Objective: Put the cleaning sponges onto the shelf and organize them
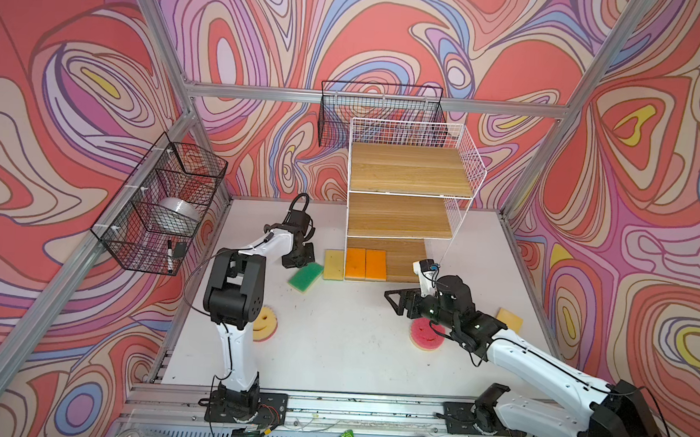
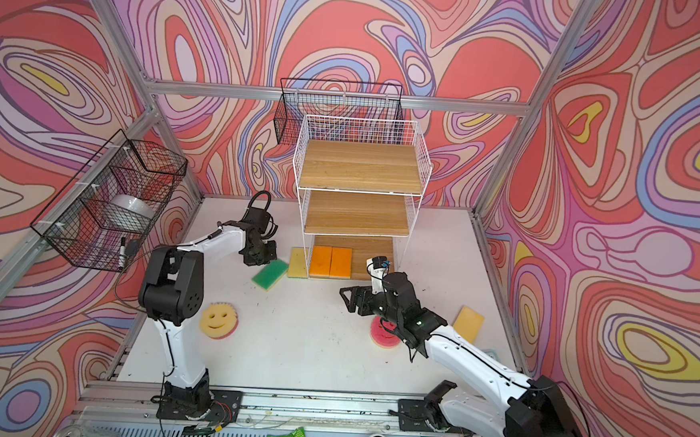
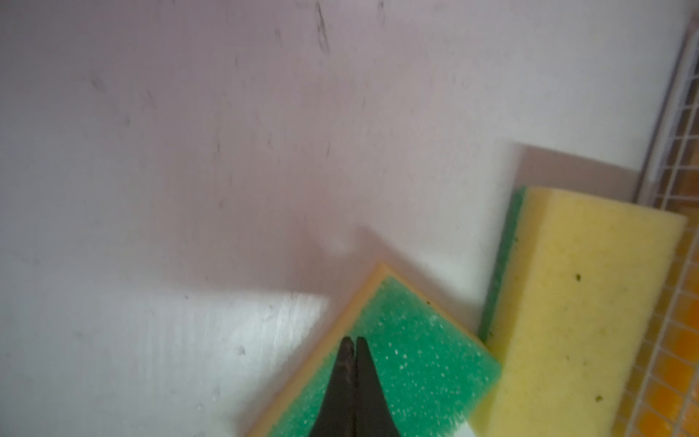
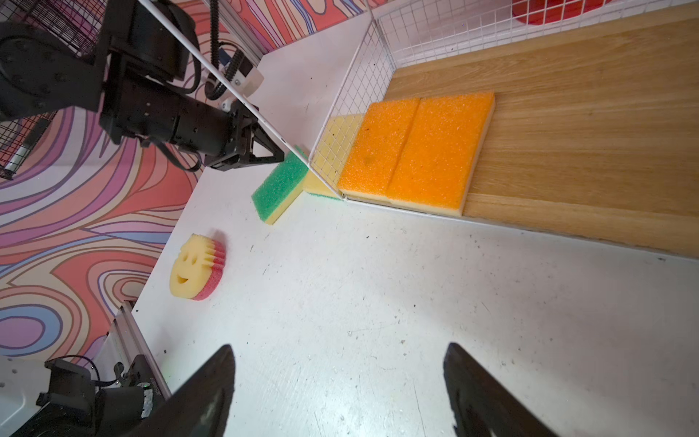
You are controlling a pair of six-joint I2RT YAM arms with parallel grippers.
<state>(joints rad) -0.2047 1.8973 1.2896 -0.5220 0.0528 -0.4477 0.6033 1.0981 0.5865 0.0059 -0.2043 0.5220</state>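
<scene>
I am looking at the left claw (image 3: 351, 342) with its jaws pressed together, holding nothing. Its tips are pointing down at the green-faced sponge (image 3: 408, 340); I cannot tell whether they are touching the foam. That sponge is lying at an angle on the desk (image 1: 352, 353), one corner meeting a yellow sponge (image 1: 334, 264) that is lying yellow side up with its green face underneath. The yellow sponge is sitting just outside the left wire side of the shelf (image 1: 409, 169), right against it.

Two orange-faced sponges (image 4: 378, 147) (image 4: 438, 147) are lying flat and side by side, touching, at the front left of the shelf's bottom board. The middle and top boards are showing only wood.

The right claw (image 4: 338, 346) is hanging over the open desk with its jaws spread wide and nothing between them. Partly under that arm a round pink sponge (image 2: 383, 332) is lying on the desk, and another yellow sponge (image 2: 468, 323) is lying further out towards the right edge. A round smiley sponge (image 2: 218, 319), yellow face up, is resting near the left arm, well apart from the shelf.
</scene>
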